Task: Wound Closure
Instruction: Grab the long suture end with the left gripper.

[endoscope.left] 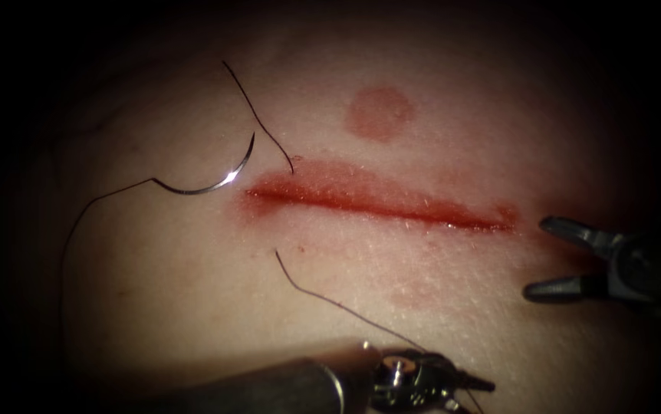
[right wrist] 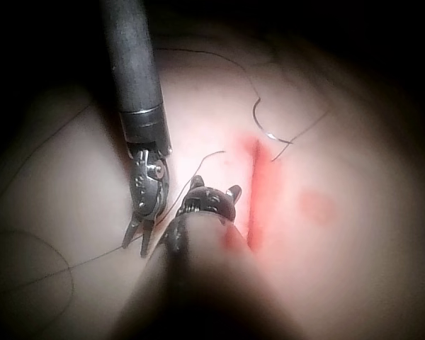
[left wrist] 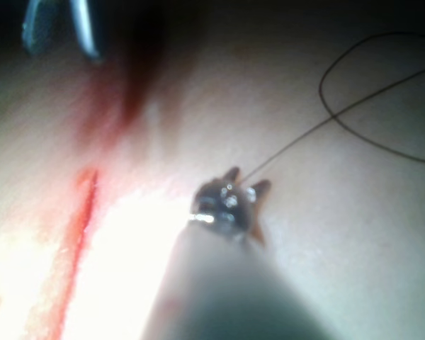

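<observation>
Right tool (endoscope.left: 537, 257): released, its two jaws spread wide and grasping nothing. It stands just off the right end of the cut (endoscope.left: 380, 201), clear of the tissue (endoscope.left: 192, 291).

Left tool (endoscope.left: 480, 391): it sits below the cut, near its middle. A strand of thread (endoscope.left: 330, 300) runs across the tissue straight to its tip. Whether it grasps that strand cannot be told from any view.

Needle (endoscope.left: 208, 180): it lies free on the tissue, held by neither tool and not driven in. It is at the cut's left end, the far end from the right tool, and well apart from the left tool, up and to the left of it. Its trailing thread (endoscope.left: 77, 222) curves away from both tools. A short loose thread piece (endoscope.left: 258, 119) lies just beside the needle, ending at the cut's left end.

Red fluid (endoscope.left: 422, 211) lines the cut. A round reddish mark (endoscope.left: 379, 113) sits above it.

Differences between views: the right wrist view places both tools side by side, near each other, with the needle beyond them. The left wrist view adds a thread loop (left wrist: 382, 92) that crosses itself ahead of the left tool.
</observation>
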Action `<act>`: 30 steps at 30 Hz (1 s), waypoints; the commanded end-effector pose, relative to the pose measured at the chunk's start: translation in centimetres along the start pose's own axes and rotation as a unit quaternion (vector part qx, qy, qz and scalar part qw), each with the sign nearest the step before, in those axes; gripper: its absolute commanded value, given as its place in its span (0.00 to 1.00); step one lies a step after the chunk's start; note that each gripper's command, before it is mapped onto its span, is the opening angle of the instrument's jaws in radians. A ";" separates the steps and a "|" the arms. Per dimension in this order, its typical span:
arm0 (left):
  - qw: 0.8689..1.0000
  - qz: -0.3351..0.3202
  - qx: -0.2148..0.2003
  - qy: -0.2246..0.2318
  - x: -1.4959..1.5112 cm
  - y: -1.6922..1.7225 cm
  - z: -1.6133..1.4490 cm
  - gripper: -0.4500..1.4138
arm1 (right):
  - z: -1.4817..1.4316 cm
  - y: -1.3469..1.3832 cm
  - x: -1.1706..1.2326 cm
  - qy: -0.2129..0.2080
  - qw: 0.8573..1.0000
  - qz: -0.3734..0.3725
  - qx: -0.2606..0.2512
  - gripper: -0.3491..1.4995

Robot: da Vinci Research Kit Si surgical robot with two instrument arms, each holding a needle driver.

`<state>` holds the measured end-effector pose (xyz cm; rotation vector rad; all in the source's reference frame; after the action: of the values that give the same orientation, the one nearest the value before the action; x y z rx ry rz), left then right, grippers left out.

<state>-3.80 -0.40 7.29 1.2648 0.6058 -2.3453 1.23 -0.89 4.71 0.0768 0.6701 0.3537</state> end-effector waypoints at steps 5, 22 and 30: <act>1.000 0.000 -0.003 -0.018 -0.13 -0.03 0.18 0.31 | 0.09 -0.08 -0.02 -0.002 1.000 -0.001 0.003 0.85; 0.998 -0.003 0.056 0.009 0.18 0.08 -0.46 0.05 | 0.13 -0.07 -0.04 -0.003 1.000 -0.001 0.002 0.85; 0.989 -0.030 0.136 0.040 0.29 -0.06 -1.62 0.05 | 0.18 -0.08 -0.03 -0.001 1.000 0.000 0.002 0.85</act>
<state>-2.62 0.67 6.09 1.4982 0.3428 -2.5212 1.30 -0.91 4.80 0.0784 0.6670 0.3525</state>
